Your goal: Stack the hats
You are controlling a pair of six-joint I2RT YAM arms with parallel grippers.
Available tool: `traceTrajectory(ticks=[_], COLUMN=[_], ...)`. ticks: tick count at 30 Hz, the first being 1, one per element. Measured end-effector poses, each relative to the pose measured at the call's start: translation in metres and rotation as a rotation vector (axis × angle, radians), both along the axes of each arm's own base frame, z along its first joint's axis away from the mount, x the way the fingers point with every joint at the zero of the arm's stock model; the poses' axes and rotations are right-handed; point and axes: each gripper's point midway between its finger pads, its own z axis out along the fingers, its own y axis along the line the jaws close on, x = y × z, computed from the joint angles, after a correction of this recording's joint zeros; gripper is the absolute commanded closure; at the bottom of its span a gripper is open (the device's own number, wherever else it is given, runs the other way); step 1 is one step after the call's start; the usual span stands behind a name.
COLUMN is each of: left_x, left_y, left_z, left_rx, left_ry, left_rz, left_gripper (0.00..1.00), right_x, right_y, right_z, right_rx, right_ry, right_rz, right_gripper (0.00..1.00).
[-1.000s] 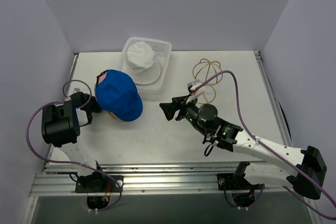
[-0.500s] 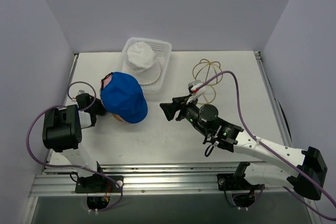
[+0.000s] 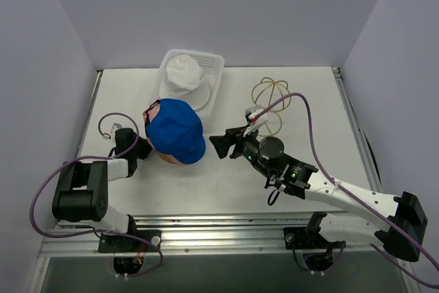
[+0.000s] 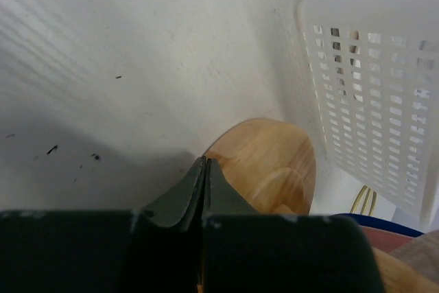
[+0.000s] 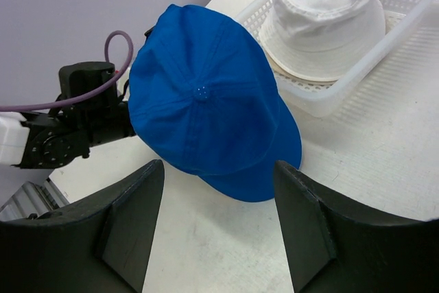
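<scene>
1. Saw the blue cap (image 3: 175, 130) further right than a second before, nearer the right gripper (image 3: 219, 143) and just in front of the basket (image 3: 214, 60); saw the left gripper (image 4: 204, 164) gone rightward with it, its arm stretched low along the bench (image 3: 226, 183); found the right arm much where it had been.
2. Found the blue cap sitting crown-up over the pink cap (image 3: 151, 110), with only a pink sliver showing at its far-left edge; made out the blue brim turned toward the right gripper.
3. Found the left jaws pressed together, meeting in a thin line in the wrist view; saw nothing between them; placed the tips at the edge of a wooden disc (image 4: 267, 169) lying on the bench beneath the caps; could not tell whether touching it or gripping anything.
4. Found the right jaws spread wide and holding nothing; placed them just beside the blue brim, facing it, clear of the fabric.
5. Saw the off-white hat (image 3: 184, 73) crown-up inside the basket at the far side of the bench, apart from the two caps.
6. Noted a gold wire frame (image 3: 269, 94) on the bench right of the basket, beyond the right gripper.
</scene>
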Motion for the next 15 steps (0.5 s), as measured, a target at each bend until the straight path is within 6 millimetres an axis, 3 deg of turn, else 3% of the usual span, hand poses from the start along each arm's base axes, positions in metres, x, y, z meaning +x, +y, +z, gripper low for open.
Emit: traceTrajectory(ticks=[4, 8, 10, 15], left_x=[-0.014, -0.022, -0.025, -0.030], left_y=[0.012, 0.037, 0.051, 0.072], left_z=[0.016, 0.040, 0.055, 0.106], left_rx=[0.044, 0.111, 0.146, 0.223], left_ry=[-0.014, -0.034, -0.047, -0.110], left_rz=[0.054, 0.130, 0.175, 0.216], left_gripper=[0.98, 0.96, 0.89, 0.82], right_x=[0.002, 0.005, 0.006, 0.010], right_y=[0.003, 0.007, 0.008, 0.013], right_z=[-0.009, -0.023, -0.029, -0.043], right_rx=[-0.019, -0.049, -0.062, -0.094], right_ry=[0.013, 0.035, 0.044, 0.065], right_rz=[-0.003, -0.003, -0.004, -0.006], right_gripper=[0.40, 0.40, 0.40, 0.40])
